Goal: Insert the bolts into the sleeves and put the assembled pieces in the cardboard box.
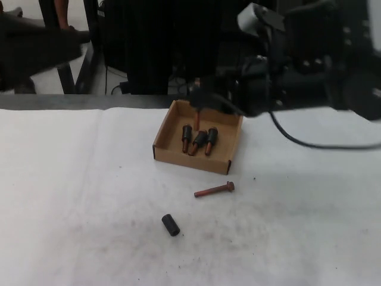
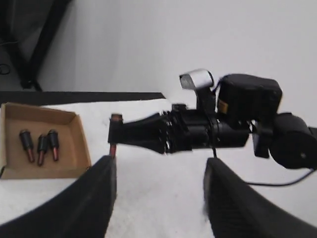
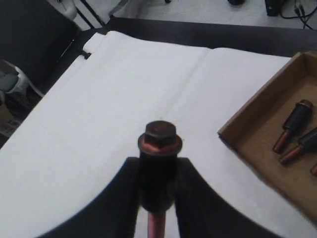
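**While One Bolt and One Sleeve Lie Loose, a Joined Piece Hangs by the Box**

If the high view is read as a clock face with 12 o'clock farthest away, a short black cylindrical sleeve (image 1: pixel 171 224) lies nearest, at about 6 o'clock. It rests on its side on the white cloth (image 1: pixel 71 196) that covers the bench. At 1 o'clock from the sleeve, near it but not touching, lies a loose copper-coloured bolt (image 1: pixel 214 190) with a flanged head. The bolt is flat on the cloth with its head toward 3 o'clock.

Beyond the bolt, toward 11 o'clock, stands a shallow brown cardboard box (image 1: pixel 190 159), open at the top. Inside it three assembled pieces (image 1: pixel 198 141) lie side by side. Each is a black sleeve with a copper shank sticking out roughly toward 6 o'clock.

At the box's 12 o'clock wall hangs the right gripper (image 1: pixel 199 107), its jaws clamped on a fourth assembled piece (image 3: pixel 157 168). This piece is held upright, with the hexagonal head sitting on top of the black sleeve. A finger presses on either side of the sleeve, and the copper shank shows below them. I cannot tell whether the piece hangs over the inside of the box or just outside its rim.

The left gripper (image 2: pixel 159 166) has its jaws spread wide with nothing between them. It is well apart from the box.
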Action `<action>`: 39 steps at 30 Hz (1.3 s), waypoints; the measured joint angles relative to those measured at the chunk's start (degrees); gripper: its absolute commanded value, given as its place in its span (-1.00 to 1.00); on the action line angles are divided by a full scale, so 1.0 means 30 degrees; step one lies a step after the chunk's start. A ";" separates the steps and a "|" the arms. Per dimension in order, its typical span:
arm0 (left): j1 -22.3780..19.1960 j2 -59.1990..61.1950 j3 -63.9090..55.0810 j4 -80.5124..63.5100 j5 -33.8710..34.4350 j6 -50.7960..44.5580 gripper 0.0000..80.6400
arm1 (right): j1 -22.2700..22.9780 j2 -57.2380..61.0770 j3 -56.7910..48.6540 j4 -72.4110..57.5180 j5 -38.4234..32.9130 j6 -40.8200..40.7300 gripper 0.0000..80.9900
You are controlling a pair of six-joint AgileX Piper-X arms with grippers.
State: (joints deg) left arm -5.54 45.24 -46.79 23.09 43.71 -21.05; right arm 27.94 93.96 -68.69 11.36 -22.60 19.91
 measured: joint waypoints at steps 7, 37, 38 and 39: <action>0.0129 -0.2259 0.0000 0.3174 -0.1636 0.0165 0.26 | -0.0989 0.6577 -0.6294 0.2950 0.0653 0.0097 -0.99; 0.0129 -0.3236 0.0000 0.5749 -0.2775 0.0334 0.26 | -0.1369 1.2448 -1.5657 1.3177 0.2618 -0.0537 0.02; 0.0129 -0.3236 0.0000 0.5749 -0.2816 0.0360 0.26 | -0.1369 1.2287 -1.5691 1.3935 0.2570 -0.0888 0.02; 0.0129 -0.3236 0.0000 0.5749 -0.2872 0.0589 0.26 | -0.1369 1.2072 -1.5684 1.4733 0.2575 -0.1242 0.02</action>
State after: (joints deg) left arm -5.15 35.53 -46.79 40.33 35.10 -19.28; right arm 23.83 130.18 -115.74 55.56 -14.88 16.19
